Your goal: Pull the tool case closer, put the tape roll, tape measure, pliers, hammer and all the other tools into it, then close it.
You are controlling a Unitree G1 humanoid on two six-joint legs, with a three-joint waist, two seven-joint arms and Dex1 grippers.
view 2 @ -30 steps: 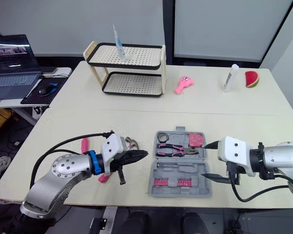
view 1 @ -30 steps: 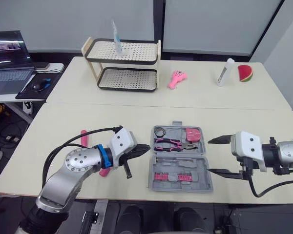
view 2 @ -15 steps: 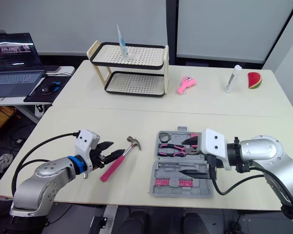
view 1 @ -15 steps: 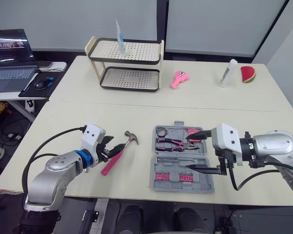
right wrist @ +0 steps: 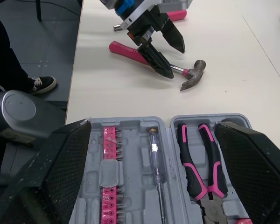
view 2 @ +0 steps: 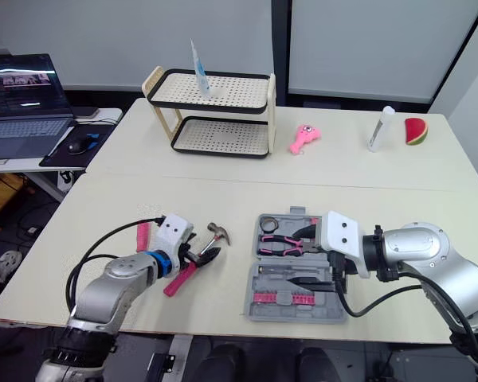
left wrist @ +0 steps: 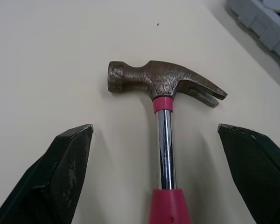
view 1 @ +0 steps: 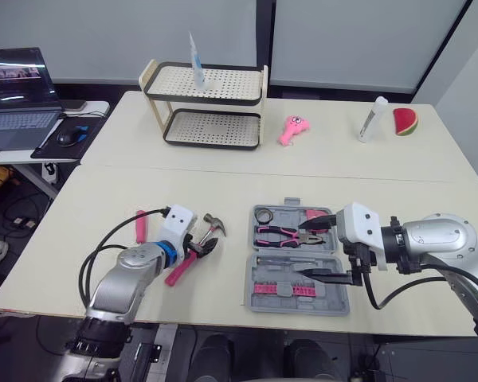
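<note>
Risk, slipping: the left gripper (view 1: 197,243) straddled the hammer (view 1: 212,224) at its bare steel shaft. A pinch there could, I judge, let the smooth metal slide or the heavy head swing down.
Risk, collision: the right gripper (view 1: 319,251) hung over the tool case (view 1: 250,274), so a hammer carried in might strike it.
Left pincer: fingers spread wide, one on each side of the shaft, touching nothing and empty.
Right pincer: fingers wide apart and empty; not in contact with the case.
Hammer: lay flat just left of the case, head toward it.
Already in the case: pliers (view 1: 283,235), tape roll (view 1: 261,215), tape measure (view 1: 315,216).
Outside: a pink-handled tool (view 1: 140,226), farther left of the case.
</note>
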